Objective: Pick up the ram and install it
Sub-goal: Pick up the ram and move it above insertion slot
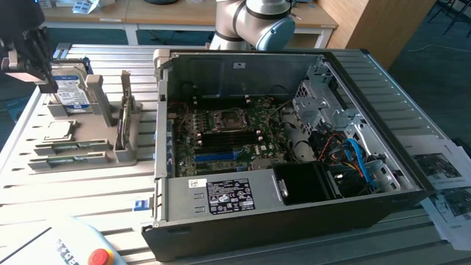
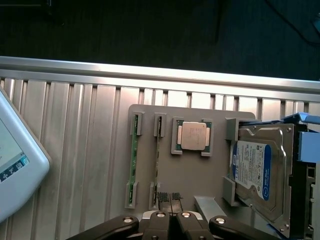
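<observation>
Two thin green ram strips (image 2: 133, 160) (image 2: 157, 155) stand on edge in the slots of a grey parts holder (image 2: 190, 175). The exterior view has them at its left (image 1: 70, 146) (image 1: 66, 161). My gripper (image 2: 170, 199) hovers above the holder with its fingers pressed together and nothing between them; its tips are near one end of the second strip. In the exterior view the gripper (image 1: 44, 83) hangs at the far left over the holder's back end. The open computer case (image 1: 243, 221) lies to the right, with its motherboard (image 1: 228, 132) and black memory slots (image 1: 217, 156) exposed.
The holder also carries a square processor (image 2: 194, 136) and a silver hard drive (image 2: 255, 170) with a blue-white label. A white teach pendant (image 1: 59, 248) lies at the table's near left corner. Printed sheets (image 1: 442, 171) lie right of the case. The arm's base (image 1: 257, 22) stands behind the case.
</observation>
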Action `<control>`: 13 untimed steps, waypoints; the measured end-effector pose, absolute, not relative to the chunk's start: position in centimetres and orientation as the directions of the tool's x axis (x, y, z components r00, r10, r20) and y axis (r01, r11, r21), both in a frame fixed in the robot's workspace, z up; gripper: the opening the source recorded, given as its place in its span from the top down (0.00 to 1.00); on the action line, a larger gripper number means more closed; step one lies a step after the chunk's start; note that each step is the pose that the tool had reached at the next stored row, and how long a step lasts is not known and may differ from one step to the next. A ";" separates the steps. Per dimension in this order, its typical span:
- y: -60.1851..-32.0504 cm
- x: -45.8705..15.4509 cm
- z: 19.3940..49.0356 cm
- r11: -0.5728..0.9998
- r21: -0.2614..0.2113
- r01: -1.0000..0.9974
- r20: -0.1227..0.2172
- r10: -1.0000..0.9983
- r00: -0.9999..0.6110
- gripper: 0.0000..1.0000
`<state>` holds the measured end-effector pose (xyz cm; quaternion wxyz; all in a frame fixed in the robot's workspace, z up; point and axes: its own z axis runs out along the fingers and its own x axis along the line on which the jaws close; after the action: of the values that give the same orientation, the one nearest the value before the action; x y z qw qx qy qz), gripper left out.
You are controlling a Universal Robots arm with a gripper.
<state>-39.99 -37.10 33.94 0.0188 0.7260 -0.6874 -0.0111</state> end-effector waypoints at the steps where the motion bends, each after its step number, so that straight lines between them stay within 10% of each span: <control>1: -37.1 -40.0 33.9 -0.054 0.043 -0.998 0.010 -0.998 0.055 0.90; 13: -38.8 -40.0 33.9 -0.054 0.042 -0.998 0.010 -0.998 0.055 0.90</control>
<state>-39.99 -38.83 33.93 0.0187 0.7260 -0.6874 -0.0110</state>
